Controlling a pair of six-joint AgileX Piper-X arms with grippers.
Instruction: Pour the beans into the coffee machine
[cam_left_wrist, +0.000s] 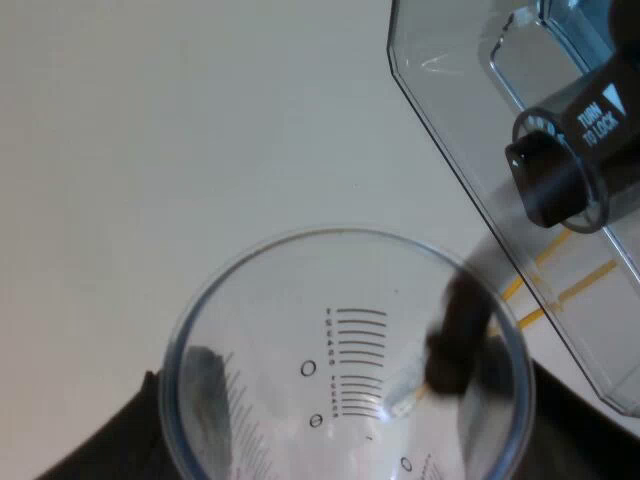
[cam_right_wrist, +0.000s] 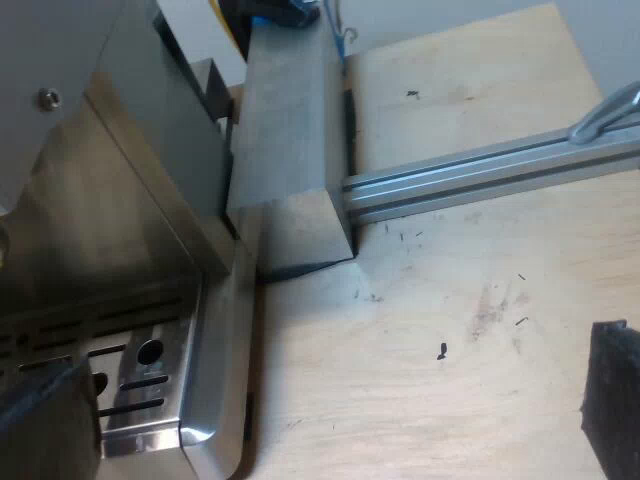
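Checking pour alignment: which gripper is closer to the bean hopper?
Left. The left gripper holds the measuring glass right beside the bean hopper, by its lock knob. The right gripper is down by the drip tray of the espresso machine, over the wooden table.

Light plywood tabletop (cam_right_wrist: 470, 330), scuffed, with a few dark specks (cam_right_wrist: 441, 351) on it. A silver aluminium rail (cam_right_wrist: 480, 175) lies flat across the wood, one end butting a grey rectangular block (cam_right_wrist: 290, 130). A shiny metal lever (cam_right_wrist: 608, 112) sits over the rail's other end. In the left wrist view, a plain off-white backdrop (cam_left_wrist: 150, 130), possibly a wall, in soft even light.
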